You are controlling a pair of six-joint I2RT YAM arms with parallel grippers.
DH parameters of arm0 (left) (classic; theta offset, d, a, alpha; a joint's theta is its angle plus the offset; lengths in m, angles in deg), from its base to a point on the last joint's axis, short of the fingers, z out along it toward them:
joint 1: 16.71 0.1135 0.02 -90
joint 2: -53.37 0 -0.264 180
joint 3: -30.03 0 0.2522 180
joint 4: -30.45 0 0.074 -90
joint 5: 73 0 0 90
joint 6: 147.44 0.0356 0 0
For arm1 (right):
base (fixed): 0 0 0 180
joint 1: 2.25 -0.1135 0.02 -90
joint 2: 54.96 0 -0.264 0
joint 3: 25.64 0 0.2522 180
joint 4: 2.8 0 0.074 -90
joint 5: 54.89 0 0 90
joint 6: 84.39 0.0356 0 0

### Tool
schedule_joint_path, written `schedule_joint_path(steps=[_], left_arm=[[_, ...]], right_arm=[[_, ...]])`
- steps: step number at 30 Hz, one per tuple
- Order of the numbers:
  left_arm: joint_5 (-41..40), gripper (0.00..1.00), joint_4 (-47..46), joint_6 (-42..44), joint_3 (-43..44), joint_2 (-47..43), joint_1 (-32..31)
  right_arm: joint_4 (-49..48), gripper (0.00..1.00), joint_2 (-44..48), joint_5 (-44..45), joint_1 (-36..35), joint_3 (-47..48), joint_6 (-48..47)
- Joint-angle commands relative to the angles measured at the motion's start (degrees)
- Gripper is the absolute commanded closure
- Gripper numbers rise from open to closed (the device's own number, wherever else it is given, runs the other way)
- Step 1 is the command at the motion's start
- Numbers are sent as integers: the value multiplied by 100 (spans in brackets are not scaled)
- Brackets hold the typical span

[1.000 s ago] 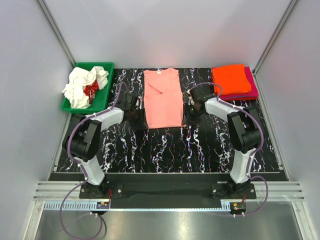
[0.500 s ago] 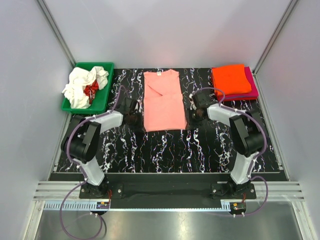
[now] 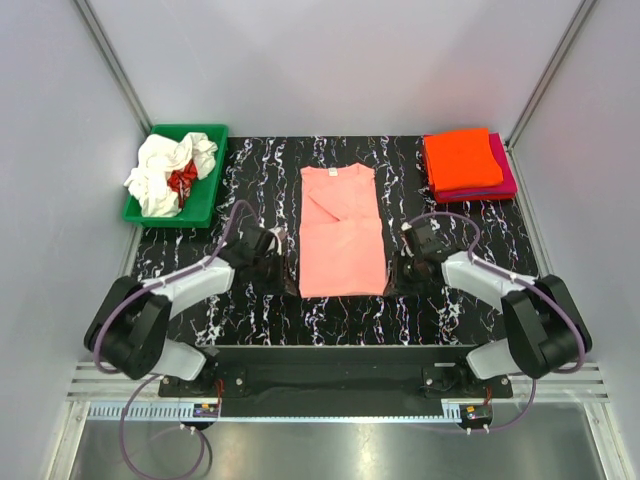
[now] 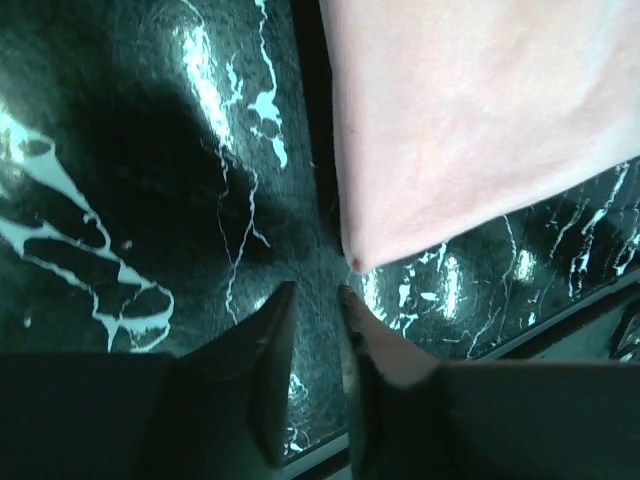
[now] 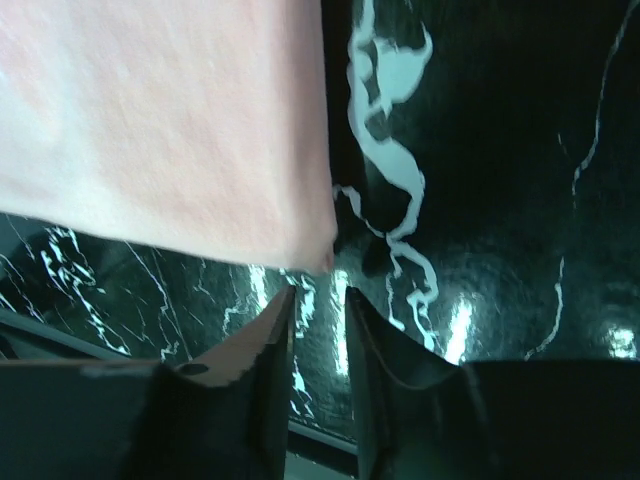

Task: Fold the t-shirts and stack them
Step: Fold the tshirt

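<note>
A salmon-pink t-shirt (image 3: pixel 342 232), folded into a long strip, lies flat in the middle of the table. My left gripper (image 3: pixel 284 272) sits at its near left corner and my right gripper (image 3: pixel 398 272) at its near right corner. In the left wrist view the jaws (image 4: pixel 315 292) stand a narrow gap apart, empty, with the shirt corner (image 4: pixel 352 258) just past the tips. In the right wrist view the gripper (image 5: pixel 318 292) is the same, with the corner (image 5: pixel 322 258) just ahead of it. A folded orange shirt (image 3: pixel 462 158) lies on a magenta one (image 3: pixel 505 182) at the back right.
A green bin (image 3: pixel 172 213) at the back left holds crumpled white shirts (image 3: pixel 160 172) and a red one (image 3: pixel 182 178). The black marbled table (image 3: pixel 250 160) has grey walls on three sides. The arm bases stand at the near edge.
The pink shirt has slid toward the near edge and slightly right. Both grippers have drawn back with it along its two sides to the near corners.
</note>
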Motion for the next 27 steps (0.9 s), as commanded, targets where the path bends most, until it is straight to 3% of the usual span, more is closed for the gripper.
schedule_joint_path(steps=[1, 4, 7, 11, 14, 21, 27], left_arm=[[-164, 69, -27, -189, -73, -679, -5], [-455, 64, 263, -50, 478, -892, 30], [-316, 66, -8, 101, 1146, -463, 39], [272, 77, -501, 233, 2008, 705, 126], [414, 80, -484, 399, 2843, 1951, 284], [353, 80, -247, 610, 4355, 3256, 671], [344, 80, -123, 716, 4866, 3906, 873]], right_arm=[[-4, 66, 477, 70, -64, -219, 371], [469, 63, 793, 264, -56, -62, 442], [708, 67, 1075, 90, -73, 220, 547], [270, 86, 840, -446, -345, 589, 670], [-345, 97, 322, -851, -688, 870, 828], [-1216, 100, -882, -1010, -1040, 1117, 872], [-1569, 100, -1437, -896, -1049, 862, 820]])
